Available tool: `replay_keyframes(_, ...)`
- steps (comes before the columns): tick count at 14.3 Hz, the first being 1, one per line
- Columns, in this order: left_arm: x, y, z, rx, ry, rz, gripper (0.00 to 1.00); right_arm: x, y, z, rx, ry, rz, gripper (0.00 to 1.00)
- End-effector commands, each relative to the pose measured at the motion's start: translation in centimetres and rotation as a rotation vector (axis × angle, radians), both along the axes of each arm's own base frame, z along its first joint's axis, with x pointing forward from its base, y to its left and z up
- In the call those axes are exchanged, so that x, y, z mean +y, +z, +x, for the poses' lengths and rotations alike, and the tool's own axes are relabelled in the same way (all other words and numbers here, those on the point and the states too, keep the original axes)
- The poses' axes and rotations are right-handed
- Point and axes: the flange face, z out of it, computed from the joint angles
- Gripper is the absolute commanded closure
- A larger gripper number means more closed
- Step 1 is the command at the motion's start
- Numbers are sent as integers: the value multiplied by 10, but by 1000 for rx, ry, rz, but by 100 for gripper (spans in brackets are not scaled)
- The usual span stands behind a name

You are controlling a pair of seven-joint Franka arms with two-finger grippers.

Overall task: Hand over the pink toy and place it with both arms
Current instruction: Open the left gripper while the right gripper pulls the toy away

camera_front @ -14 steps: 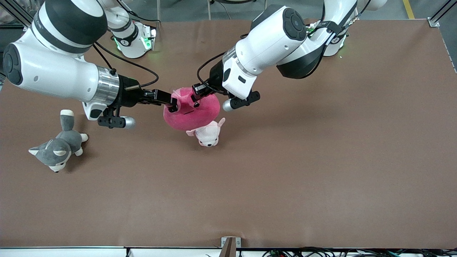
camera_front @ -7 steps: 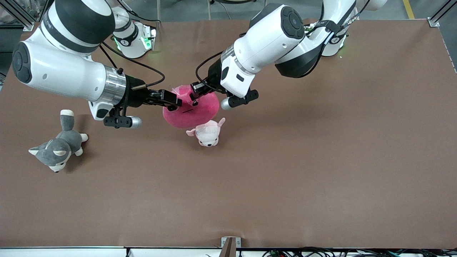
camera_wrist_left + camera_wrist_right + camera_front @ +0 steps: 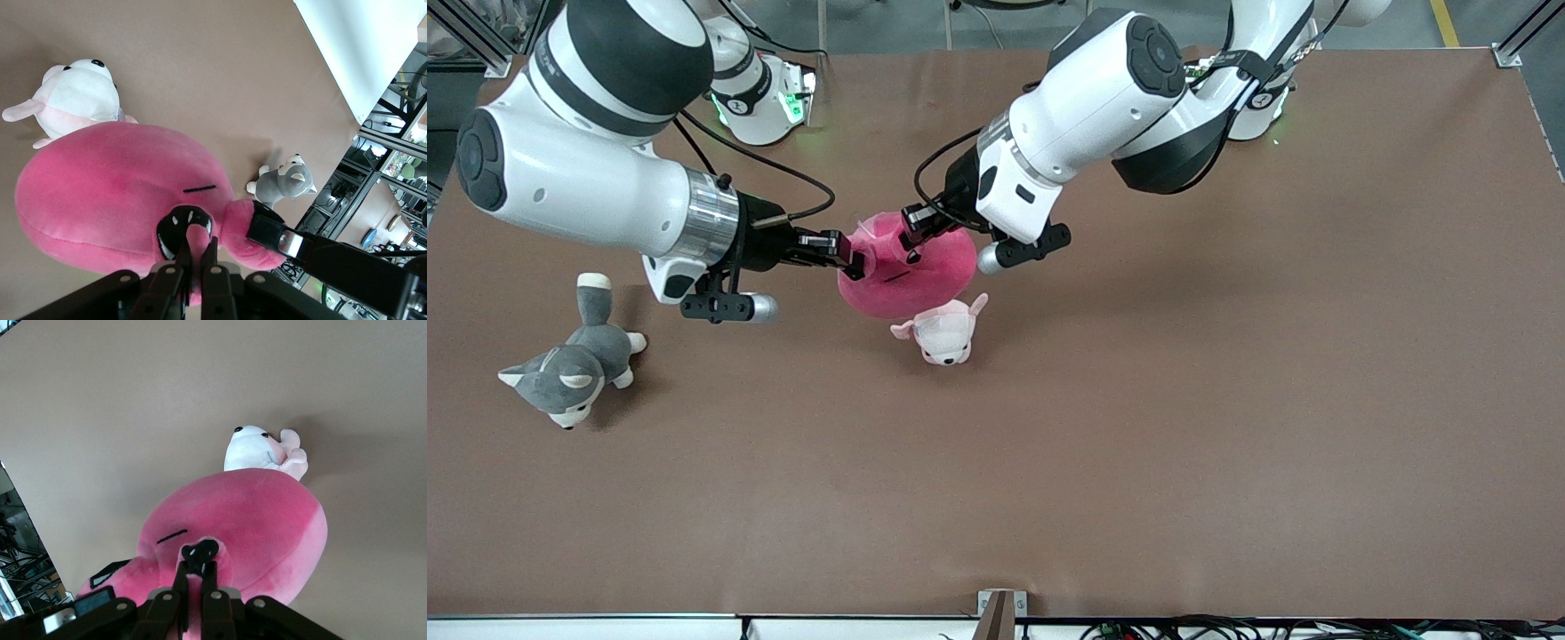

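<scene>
The pink toy (image 3: 907,276) is hot pink with a black eye patch and a thin black line. The small plush (image 3: 943,336) is white and pale pink with black eyes. The plush dog (image 3: 569,373) is grey and white. The table (image 3: 1227,400) is plain brown. The 2 arms are white with black caps and silver rings.

Pink toy (image 3: 907,271) held over table (image 3: 1227,400) between both grippers, small plush (image 3: 943,333) just nearer camera; dog plush (image 3: 569,369) toward right arm's end
</scene>
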Motion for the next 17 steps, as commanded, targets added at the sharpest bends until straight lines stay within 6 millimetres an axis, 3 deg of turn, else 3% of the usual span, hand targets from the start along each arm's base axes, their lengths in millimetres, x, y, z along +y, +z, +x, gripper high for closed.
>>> replay_keyframes(1,-2,6,3,-3,9,-21,91,-2,-2,0,4,15,-10,96)
replay_keyframes(6,7,8,10,-16,22,-13,53,-4,-1,0,18,21,-12,98)
replay_keyframes(9,9,9,11,-82,12,47,43,-15,-1,3,21,10,-13,98)
replay_keyframes(10,11,11,12,-91,10,58,31,-30,-2,8,27,-5,-15,98)
replay_keyframes(11,15,13,12,-98,11,63,3,-49,-2,14,30,-21,-13,99)
replay_keyframes(13,35,16,25,-93,31,86,0,-103,-6,26,32,-26,-10,99)
replay_keyframes(14,59,20,38,-91,53,116,0,-126,-11,30,33,-28,-10,99)
replay_keyframes(17,104,29,51,-168,4,321,0,-179,-39,45,36,-47,-96,99)
